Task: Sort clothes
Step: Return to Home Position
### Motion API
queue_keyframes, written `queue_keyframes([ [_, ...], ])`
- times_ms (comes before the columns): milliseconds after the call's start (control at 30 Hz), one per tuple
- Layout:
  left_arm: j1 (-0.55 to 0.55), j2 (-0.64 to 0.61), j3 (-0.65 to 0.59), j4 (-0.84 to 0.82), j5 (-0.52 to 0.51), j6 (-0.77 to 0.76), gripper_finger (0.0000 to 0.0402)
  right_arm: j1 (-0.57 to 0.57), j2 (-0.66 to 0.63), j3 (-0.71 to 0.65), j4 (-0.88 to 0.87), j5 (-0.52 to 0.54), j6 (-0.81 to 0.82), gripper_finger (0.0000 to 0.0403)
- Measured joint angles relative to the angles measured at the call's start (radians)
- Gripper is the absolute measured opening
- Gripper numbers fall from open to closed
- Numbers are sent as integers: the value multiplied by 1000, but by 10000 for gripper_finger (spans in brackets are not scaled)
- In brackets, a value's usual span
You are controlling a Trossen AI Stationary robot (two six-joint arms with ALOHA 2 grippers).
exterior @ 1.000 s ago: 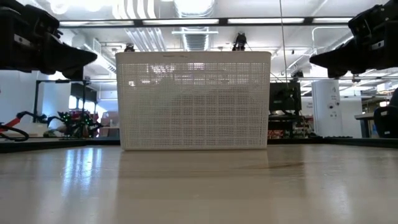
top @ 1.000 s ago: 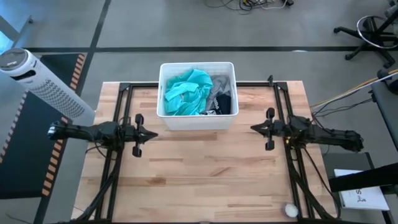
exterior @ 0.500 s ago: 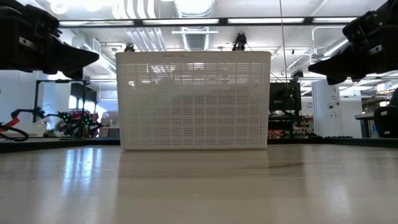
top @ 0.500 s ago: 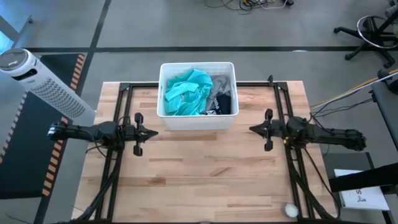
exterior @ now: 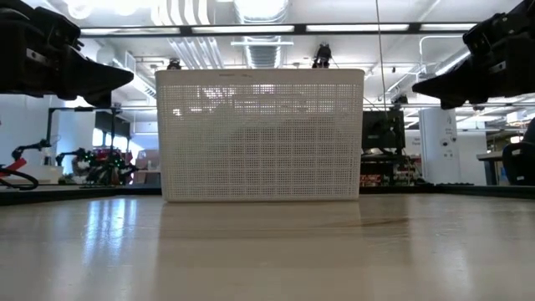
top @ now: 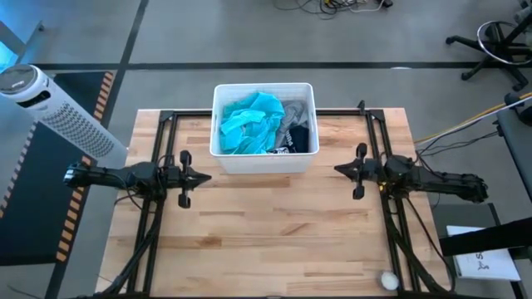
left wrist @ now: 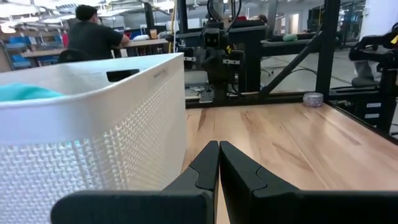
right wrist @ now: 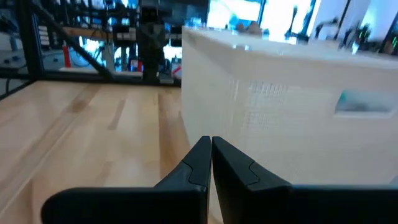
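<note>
Your left gripper point(top: 204, 177) hangs above the counter point(top: 274, 241) on its left side and points toward the middle. Its fingers point(left wrist: 202, 167) are pressed together, and the left wrist view shows only a thin seam between them. Your right gripper point(top: 338, 171) mirrors it on the right side, pointing inward. Its fingers point(right wrist: 198, 163) are likewise pressed tip to tip.

The bin point(top: 263, 163) stands at the far centre of the counter, between the two arms. In the high view each fingertip pair sits just off a near corner of the bin. The low view shows both grippers raised to about rim height, with a clear gap between each tip and the bin wall point(exterior: 259, 138). Neither gripper touches it.

The clothes all lie inside the bin, apart from both sets of fingers.
- The teal garment point(top: 248, 123) fills the left half, bunched up to the rim. Its edge shows over the rim in the left wrist view point(left wrist: 25, 92).
- The grey garment point(top: 293, 115) lies in the right half toward the far wall.
- The black garment point(top: 300, 137) lies in front of the grey one, against the near right wall.

I cannot make out any other garments beneath these.

A person point(left wrist: 93, 37) sits in the room beyond the counter, facing away.
</note>
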Motion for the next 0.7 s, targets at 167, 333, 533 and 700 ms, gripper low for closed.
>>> queue_keyframes([
  [167,0,0,0,7,-56,17,0,-19,12,-1,10,39,-11,0],
  [333,0,10,0,8,-63,-4,0,-19,14,-2,14,77,-65,0],
  [533,0,45,0,18,-64,-77,0,-19,15,-2,13,77,-100,0],
  [700,0,72,0,22,-64,-69,0,-19,15,-1,13,72,-98,0],
])
